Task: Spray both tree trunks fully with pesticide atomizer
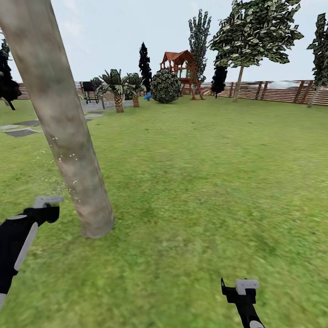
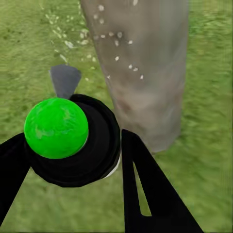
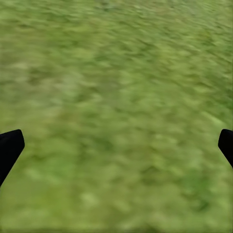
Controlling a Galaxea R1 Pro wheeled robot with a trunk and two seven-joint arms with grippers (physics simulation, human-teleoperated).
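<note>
Left claw (image 2: 73,160), at the lower left of the head view, is clenched around the pesticide atomizer (image 2: 73,141): in the left wrist view we see its black fingers (image 2: 145,189) flanking the black body with the bright green round cap. The atomizer's grey nozzle (image 2: 64,80) points out ahead of the claw past the left side of the tree trunk (image 1: 68,136). Pale specks of spray (image 2: 116,46) dot the bark and the air just beside it. We see the trunk leaning from the upper left of the head view down to the lawn (image 1: 205,182).

Our right claw (image 1: 241,291), at the lower right, is released, its fingertips wide apart over bare grass, holding nothing.
</note>
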